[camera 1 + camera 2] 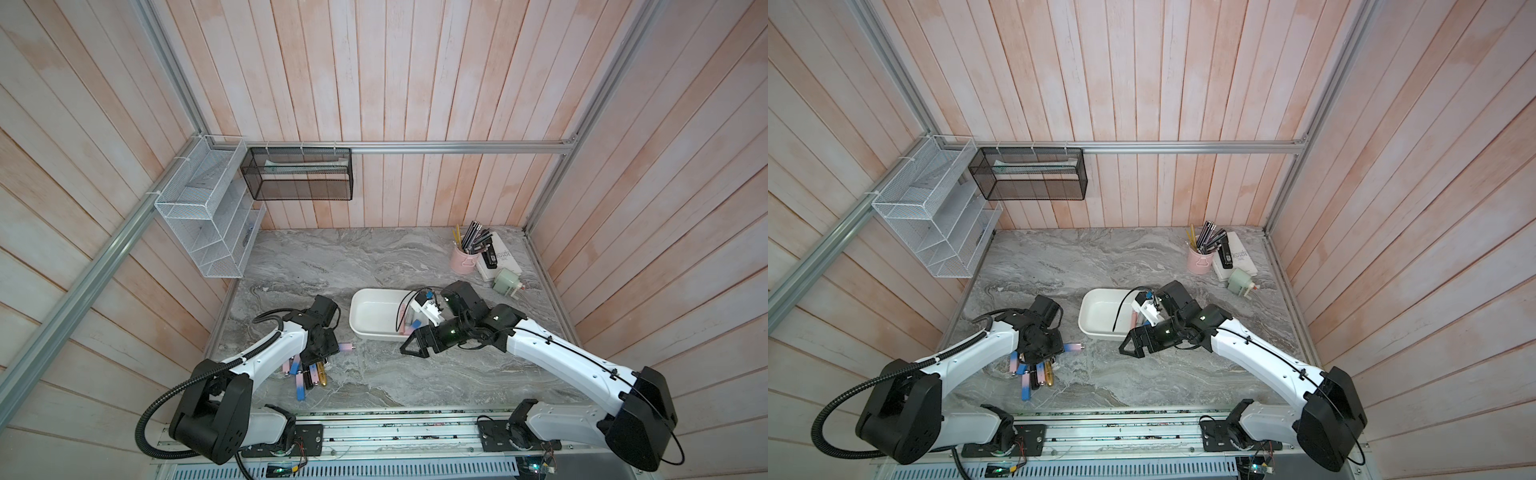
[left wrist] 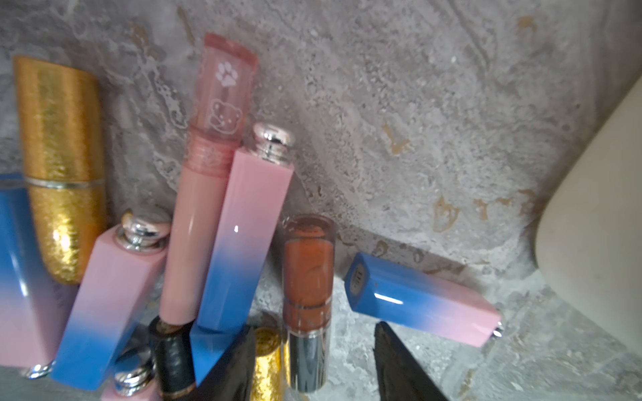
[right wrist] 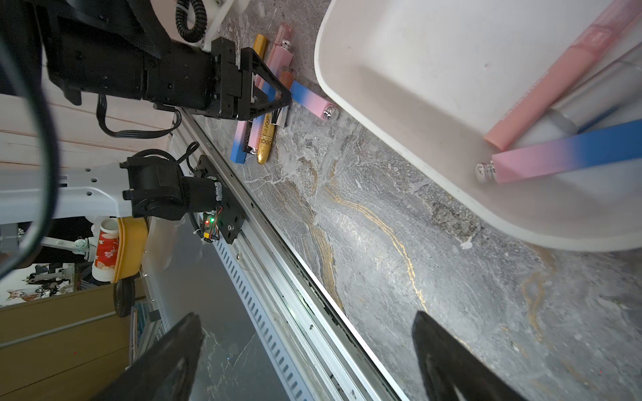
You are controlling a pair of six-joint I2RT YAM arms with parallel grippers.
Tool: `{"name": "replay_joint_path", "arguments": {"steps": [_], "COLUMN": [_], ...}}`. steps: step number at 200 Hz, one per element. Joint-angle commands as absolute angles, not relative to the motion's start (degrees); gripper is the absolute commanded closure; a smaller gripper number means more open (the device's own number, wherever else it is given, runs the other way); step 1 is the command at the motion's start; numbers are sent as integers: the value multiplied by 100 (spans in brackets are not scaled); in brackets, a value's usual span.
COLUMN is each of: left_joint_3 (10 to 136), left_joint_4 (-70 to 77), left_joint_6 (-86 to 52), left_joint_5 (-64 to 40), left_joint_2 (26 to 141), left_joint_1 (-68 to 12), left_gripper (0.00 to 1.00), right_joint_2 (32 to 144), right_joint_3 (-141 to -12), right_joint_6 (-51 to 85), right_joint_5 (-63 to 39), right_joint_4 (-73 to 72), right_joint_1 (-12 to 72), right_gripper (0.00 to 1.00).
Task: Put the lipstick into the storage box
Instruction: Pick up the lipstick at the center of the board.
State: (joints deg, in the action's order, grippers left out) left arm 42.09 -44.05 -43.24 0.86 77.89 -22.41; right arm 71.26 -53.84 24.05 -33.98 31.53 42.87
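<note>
While hanging low over the heap of lipsticks [image 1: 305,376] at the near left of the desk [image 1: 415,382], straddling an orange lipstick [image 2: 308,277] with the left claw [image 2: 314,328]: jaws standing apart, one black finger [image 2: 229,368] on each side, open space showing between the lipstick and the farther finger, so not clamping anything.

Crowding that orange lipstick in the left wrist view: a gold tube [image 2: 267,361] squeezed between it and the nearer finger, a pink-and-blue lipstick [image 2: 243,243] leaning just beside, and a pale pink tube [image 2: 194,225] printed with a paw and a bear face.

Lying a little apart from the heap, toward the storage box [image 1: 357,316]: a stray lipstick [image 1: 345,346], pink and blue too, just outside the left claw and not touching the box.

Sitting on the desk between the two arms: the white storage box, already holding lipsticks at the end under the right arm, among them a pink stick [image 3: 542,90] and a square pink-and-blue stick [image 3: 569,154], lying side by side.

Hovering just beside the box's near corner and pointing toward the left arm: the right claw [image 3: 307,316], jaws spread wide, gripping nothing, only bare desk showing between them.
</note>
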Motion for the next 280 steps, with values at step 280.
{"name": "replay_joint_path", "arguments": {"steps": [280], "left_joint_3": [4074], "left_joint_4": [-4001], "left_joint_6": [-4048], "left_joint_5": [-158], "left_joint_2": [8194], "left_joint_1": [-2100], "left_gripper": [64], "right_joint_2": [7054], "right_joint_3": [-5371], "right_joint_6": [2602], "right_joint_5": [-3135], "right_joint_4": [3111], "right_joint_1": [4313], "right_gripper": [5]}}
